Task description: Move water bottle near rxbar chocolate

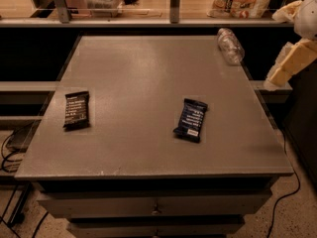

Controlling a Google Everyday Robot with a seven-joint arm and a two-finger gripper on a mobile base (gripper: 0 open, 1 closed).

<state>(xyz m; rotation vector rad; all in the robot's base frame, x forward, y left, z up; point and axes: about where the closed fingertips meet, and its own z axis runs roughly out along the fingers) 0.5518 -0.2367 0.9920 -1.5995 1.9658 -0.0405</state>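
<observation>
Crinkled plastic rolls: from beyond the right edge of the table (148,73), bring your gripper (283,69) (wide open, not clenched) squarely across the water bottle (231,45).

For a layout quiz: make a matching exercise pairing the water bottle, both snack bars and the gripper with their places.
1 water bottle
2 rxbar chocolate
3 navy-blue bar
4 gripper

A left side of the table
B beyond the table's right edge
C far right corner, lying down
D right of centre

Pairs: 1-C, 2-A, 3-D, 4-B
</observation>
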